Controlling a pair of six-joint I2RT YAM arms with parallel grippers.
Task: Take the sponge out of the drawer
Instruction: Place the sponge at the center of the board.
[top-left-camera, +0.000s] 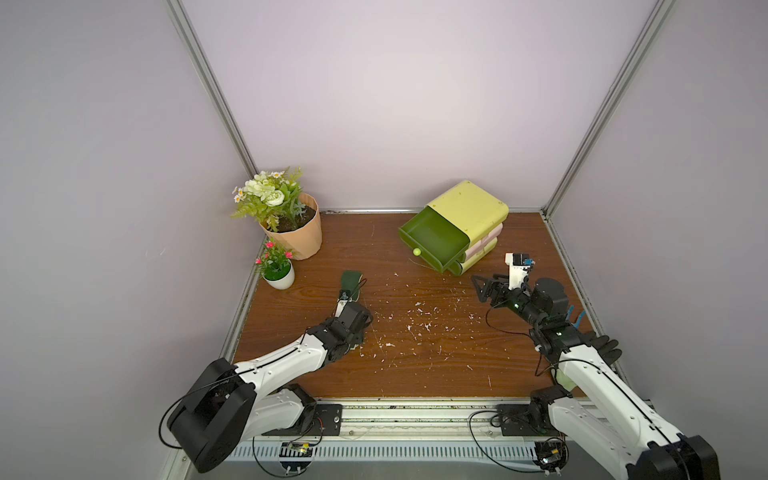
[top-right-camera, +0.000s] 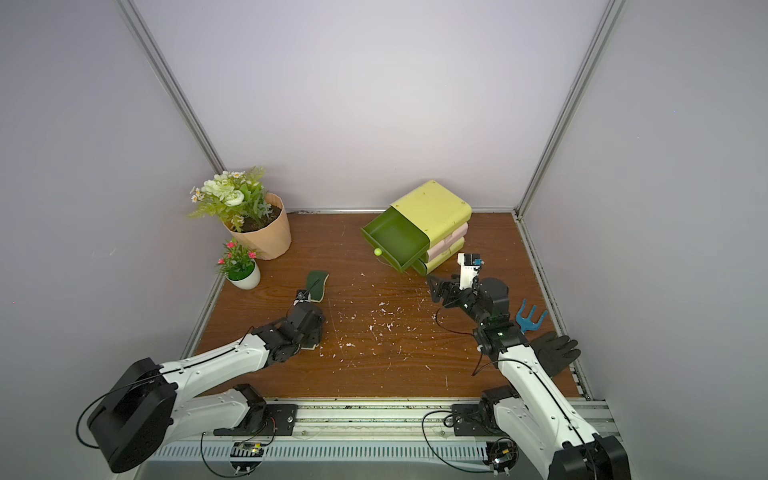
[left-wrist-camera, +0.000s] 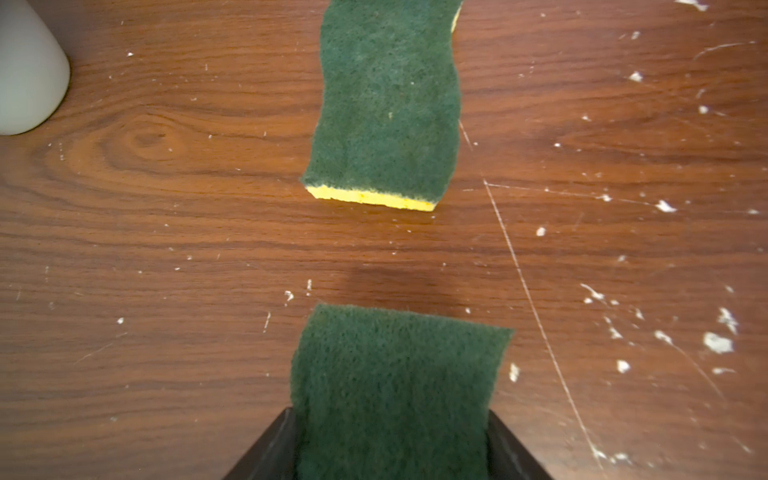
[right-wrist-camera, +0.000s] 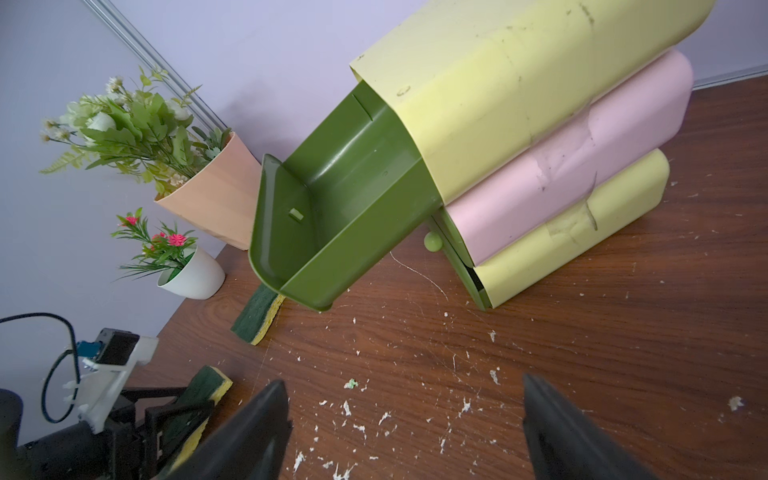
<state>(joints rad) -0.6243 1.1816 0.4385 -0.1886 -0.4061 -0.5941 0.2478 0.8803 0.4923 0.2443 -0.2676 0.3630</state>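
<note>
The dark green top drawer of the yellow and pink cabinet is pulled out, with nothing inside. My left gripper is shut on a green-and-yellow sponge held a little above the table. In both top views its fingers are hidden under the wrist. From the right wrist view this sponge shows between the black fingers. A second sponge lies flat on the wood just beyond it. My right gripper is open over the table, in front of the cabinet, holding nothing.
A beige flower pot and a small white pot stand at the back left, the small one close to the lying sponge. A blue hand rake and black glove lie by the right arm. White crumbs litter the middle.
</note>
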